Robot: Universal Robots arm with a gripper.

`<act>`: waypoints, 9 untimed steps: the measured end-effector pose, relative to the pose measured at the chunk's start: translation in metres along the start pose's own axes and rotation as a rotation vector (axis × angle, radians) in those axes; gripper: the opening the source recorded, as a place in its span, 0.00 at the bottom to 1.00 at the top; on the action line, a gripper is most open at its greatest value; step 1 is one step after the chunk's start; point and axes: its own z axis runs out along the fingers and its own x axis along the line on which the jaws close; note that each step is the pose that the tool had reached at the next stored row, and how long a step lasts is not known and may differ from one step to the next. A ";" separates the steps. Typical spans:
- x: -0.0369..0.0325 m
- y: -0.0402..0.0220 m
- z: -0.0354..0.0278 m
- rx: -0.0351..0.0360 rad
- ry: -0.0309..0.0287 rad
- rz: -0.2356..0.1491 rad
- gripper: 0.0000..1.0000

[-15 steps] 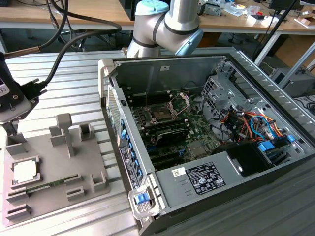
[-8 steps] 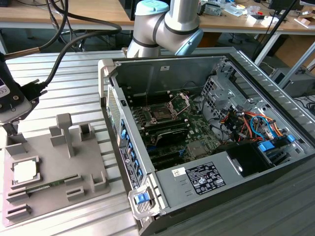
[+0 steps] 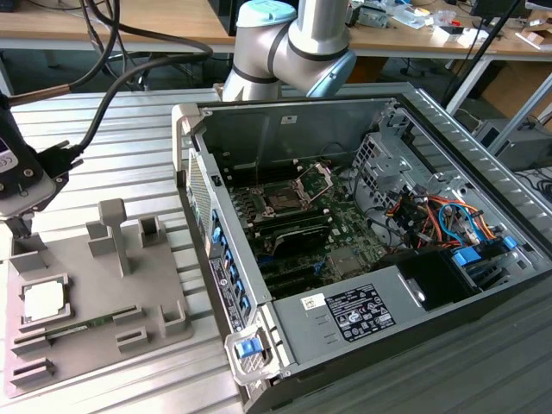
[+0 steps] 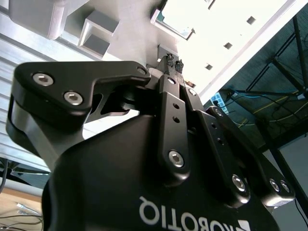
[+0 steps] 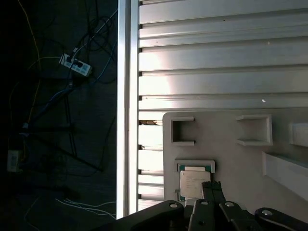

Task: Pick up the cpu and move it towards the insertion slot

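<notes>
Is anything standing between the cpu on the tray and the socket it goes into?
Yes. The computer case's side wall rises between the cpu and the insertion slot; the tray's grey posts stand there too.

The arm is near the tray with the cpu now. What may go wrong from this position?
1. The jaws stand together close by the cpu; if the gripper descends like this, it might press on the chip instead of taking it.
2. The cpu lies in a walled recess of the tray, so a skewed grip may jam it.
3. The insertion slot sits deep inside the case, behind its tall wall; a low carry could strike it.
</notes>
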 end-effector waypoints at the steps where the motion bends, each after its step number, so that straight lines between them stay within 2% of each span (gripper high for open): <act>1: 0.0000 0.0000 0.0003 0.0000 0.0000 0.000 0.11; 9: 0.0000 -0.0001 0.0022 0.0000 0.0000 0.000 0.11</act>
